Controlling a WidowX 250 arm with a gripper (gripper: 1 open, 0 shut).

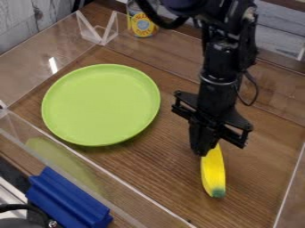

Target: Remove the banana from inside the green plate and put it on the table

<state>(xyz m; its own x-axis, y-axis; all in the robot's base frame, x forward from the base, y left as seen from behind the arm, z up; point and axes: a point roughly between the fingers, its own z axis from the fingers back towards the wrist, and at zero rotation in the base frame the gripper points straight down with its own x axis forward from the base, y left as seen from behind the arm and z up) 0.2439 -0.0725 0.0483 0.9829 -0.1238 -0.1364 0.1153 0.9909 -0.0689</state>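
My gripper [210, 145] points straight down, its jaws drawn together on the upper end of the banana [213, 173]. The banana lies flat on the table [119, 183], outside the green plate [100, 103], at about four o'clock from it. A blue block [66, 201] sits at the plate's six o'clock.
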